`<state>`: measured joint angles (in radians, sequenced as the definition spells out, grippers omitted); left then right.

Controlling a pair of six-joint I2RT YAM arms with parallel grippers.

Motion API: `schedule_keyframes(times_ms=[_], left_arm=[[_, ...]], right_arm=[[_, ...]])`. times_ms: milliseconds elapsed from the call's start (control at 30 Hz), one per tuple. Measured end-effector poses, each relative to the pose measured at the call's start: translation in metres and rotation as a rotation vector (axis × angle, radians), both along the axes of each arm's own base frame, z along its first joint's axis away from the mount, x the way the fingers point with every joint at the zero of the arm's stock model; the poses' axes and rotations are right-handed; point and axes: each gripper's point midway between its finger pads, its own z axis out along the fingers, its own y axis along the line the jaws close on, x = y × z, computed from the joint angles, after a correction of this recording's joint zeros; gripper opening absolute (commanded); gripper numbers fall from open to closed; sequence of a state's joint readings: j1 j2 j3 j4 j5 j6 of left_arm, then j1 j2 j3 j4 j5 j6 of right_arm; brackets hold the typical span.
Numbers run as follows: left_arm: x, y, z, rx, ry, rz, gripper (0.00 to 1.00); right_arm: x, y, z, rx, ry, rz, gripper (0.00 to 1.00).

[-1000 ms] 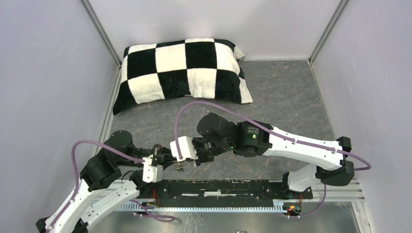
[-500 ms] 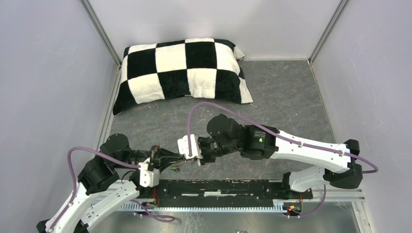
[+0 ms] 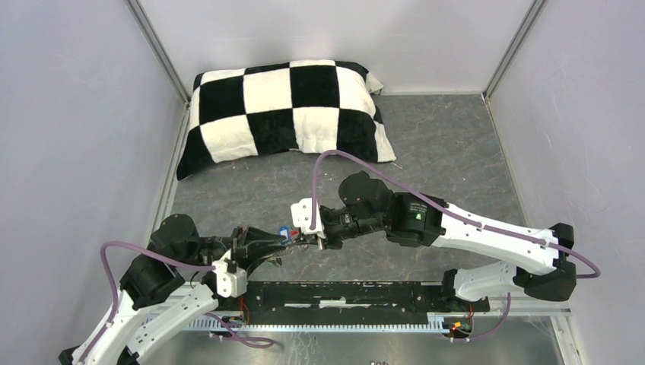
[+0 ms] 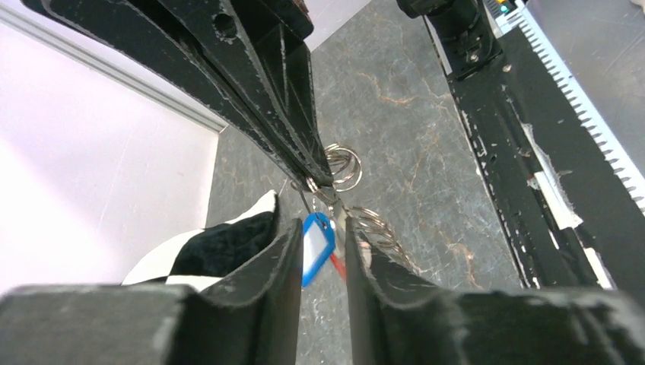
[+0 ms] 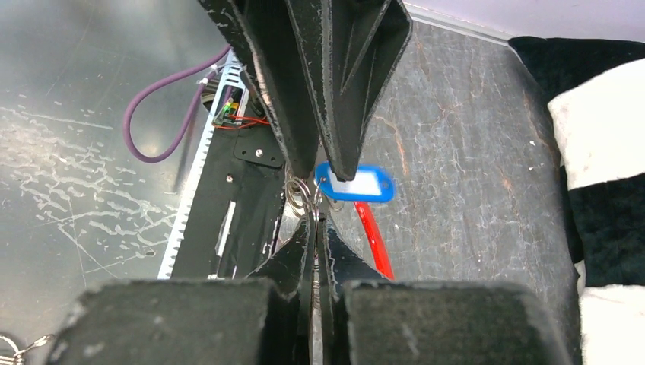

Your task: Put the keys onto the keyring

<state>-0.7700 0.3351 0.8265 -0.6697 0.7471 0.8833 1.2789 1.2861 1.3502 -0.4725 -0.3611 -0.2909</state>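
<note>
Both grippers meet above the grey floor near the front. My right gripper (image 3: 310, 240) (image 5: 316, 220) is shut on the thin silver keyring (image 5: 298, 192) (image 4: 344, 163). A blue key tag (image 3: 283, 231) (image 5: 357, 185) (image 4: 317, 245) and a red one (image 5: 374, 236) (image 4: 338, 268) hang from the ring cluster. My left gripper (image 3: 280, 242) (image 4: 319, 220) faces the right one tip to tip. Its jaws are opening to a narrow gap around the cluster, with a small silver key piece against one finger. Yellow tags are not in view.
A black-and-white checkered pillow (image 3: 281, 114) lies at the back left. A black rail (image 3: 342, 293) with wiring runs along the near edge, just below the grippers. Pale walls close in left, right and back.
Both grippers have turned slightly, still tip to tip. The blue tag now shows between them in the top view.
</note>
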Motion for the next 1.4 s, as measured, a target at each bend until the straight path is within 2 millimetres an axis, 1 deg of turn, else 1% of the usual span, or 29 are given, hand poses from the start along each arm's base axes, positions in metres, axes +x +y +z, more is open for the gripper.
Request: schedule_keyframes(times_ms=[33,67,167,300,467,567,733,933,1000,1067,1133,1200,1400], left_arm=[[0.001,0.0,-0.001,0.002,-0.007,0.003,0.49],[0.001,0.001,-0.001,0.003,-0.011,0.007,0.5],[0.004,0.001,0.004,-0.014,-0.011,0.024,0.45],[0.006,0.0,0.012,-0.047,0.007,0.043,0.44],[0.006,-0.002,0.018,-0.075,0.042,0.042,0.33],[0.007,-0.006,0.021,-0.082,0.088,0.044,0.29],[0.001,-0.015,0.024,-0.064,0.195,-0.008,0.23],[-0.003,-0.018,0.016,-0.033,0.268,-0.026,0.17],[-0.003,-0.018,0.016,-0.032,0.271,-0.025,0.17],[-0.003,-0.018,0.015,-0.03,0.274,-0.024,0.2],[-0.003,-0.017,0.013,-0.023,0.282,-0.023,0.28],[-0.003,-0.017,0.012,-0.018,0.287,-0.02,0.34],[-0.002,-0.015,0.01,-0.016,0.287,-0.004,0.34]], right_arm=[[0.001,-0.001,0.0,0.001,0.003,-0.003,0.01],[0.001,-0.002,0.001,0.003,0.006,-0.007,0.01],[0.004,-0.004,0.004,0.012,0.004,-0.014,0.01],[0.005,-0.005,0.009,0.027,0.001,-0.019,0.0],[0.004,-0.004,0.01,0.032,0.01,-0.018,0.0],[0.004,-0.004,0.01,0.032,0.016,-0.02,0.0],[0.005,0.002,0.015,0.074,0.02,-0.027,0.0],[0.004,0.004,-0.006,0.092,0.059,-0.044,0.0],[0.005,0.005,-0.009,0.1,0.064,-0.052,0.0],[0.006,0.005,-0.009,0.113,0.064,-0.06,0.0],[0.007,0.002,-0.005,0.129,0.059,-0.07,0.0],[0.008,0.0,0.002,0.159,0.049,-0.08,0.0],[0.01,-0.005,0.02,0.23,0.035,-0.099,0.0]])
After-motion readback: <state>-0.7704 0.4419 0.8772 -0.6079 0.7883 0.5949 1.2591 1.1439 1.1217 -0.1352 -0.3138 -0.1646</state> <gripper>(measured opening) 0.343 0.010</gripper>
